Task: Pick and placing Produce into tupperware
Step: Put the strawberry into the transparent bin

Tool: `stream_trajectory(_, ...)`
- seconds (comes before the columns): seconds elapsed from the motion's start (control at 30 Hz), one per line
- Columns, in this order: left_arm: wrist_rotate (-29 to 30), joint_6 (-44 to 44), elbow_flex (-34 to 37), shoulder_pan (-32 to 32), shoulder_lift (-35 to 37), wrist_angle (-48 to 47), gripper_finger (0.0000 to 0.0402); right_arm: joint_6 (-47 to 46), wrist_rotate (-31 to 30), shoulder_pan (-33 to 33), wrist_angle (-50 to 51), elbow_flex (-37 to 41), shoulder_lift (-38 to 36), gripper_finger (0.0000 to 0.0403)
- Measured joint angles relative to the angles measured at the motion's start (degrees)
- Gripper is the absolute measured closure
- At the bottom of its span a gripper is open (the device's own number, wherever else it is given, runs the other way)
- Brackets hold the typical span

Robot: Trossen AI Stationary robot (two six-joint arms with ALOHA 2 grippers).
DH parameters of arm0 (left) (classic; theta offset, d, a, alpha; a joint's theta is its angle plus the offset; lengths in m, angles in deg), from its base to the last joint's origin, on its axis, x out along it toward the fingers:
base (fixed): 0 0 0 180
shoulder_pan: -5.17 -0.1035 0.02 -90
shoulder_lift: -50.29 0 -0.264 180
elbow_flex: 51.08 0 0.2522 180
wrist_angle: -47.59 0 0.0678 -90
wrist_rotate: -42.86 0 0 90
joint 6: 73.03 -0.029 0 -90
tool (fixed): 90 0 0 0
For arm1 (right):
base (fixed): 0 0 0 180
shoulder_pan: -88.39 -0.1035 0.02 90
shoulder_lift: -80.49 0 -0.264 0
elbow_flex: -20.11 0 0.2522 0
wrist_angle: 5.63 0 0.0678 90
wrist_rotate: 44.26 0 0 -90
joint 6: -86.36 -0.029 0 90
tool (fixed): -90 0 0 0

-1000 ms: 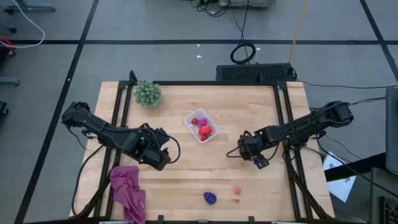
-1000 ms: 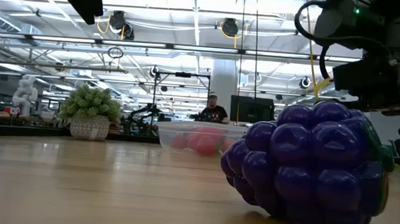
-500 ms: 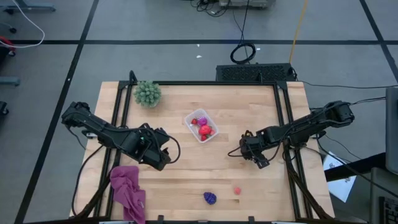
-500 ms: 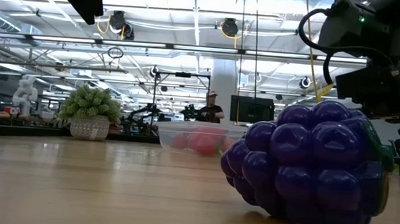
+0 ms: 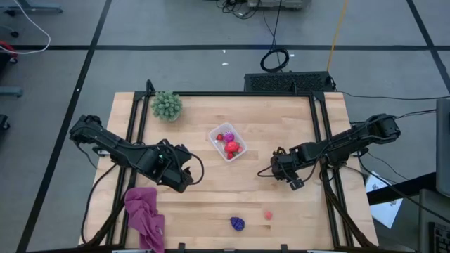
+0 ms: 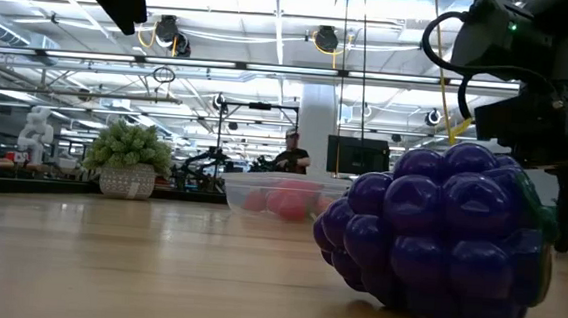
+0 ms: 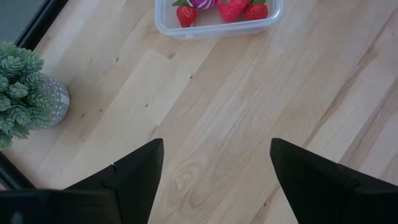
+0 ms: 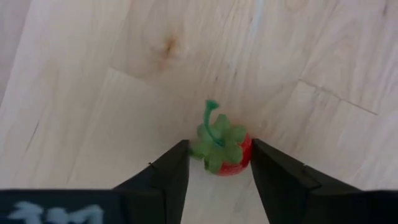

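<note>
The right gripper (image 8: 216, 163) was low over the surface (image 5: 211, 190), jaws a little apart, straddling a small red piece with a green stalk (image 8: 222, 149). From the wrist view the piece sat right between the fingertips, and whether the pads were already touching it could not be told.

That was the risk: the piece looked round and smooth, so an off-centre close could squirt it out across the wood. The green top stuck up toward the camera, and a pinch on the leaves rather than the body would likely slip on the lift.

The tupperware (image 5: 227, 142) stood near mid-surface, well apart from this gripper, with several red and pink pieces inside. Two items lay loose near the front edge, the purple grape cluster (image 5: 238, 223) and a small pink-red piece (image 5: 268, 214). A weak hold could drop the fruit on the carry over.

The left gripper (image 7: 214, 169) waited on its own side, jaws spread and empty, near the magenta cloth (image 5: 144, 216). The spiky green plant (image 5: 166, 105) stood at the far corner, out of the way.
</note>
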Motion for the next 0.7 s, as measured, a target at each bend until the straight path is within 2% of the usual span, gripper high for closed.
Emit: stream_trajectory(0.7,0.2,0.0,0.0,0.0,0.0,0.0,0.0105,-0.2,-0.3,0.0,0.7,-3.6,0.1,0.0308)
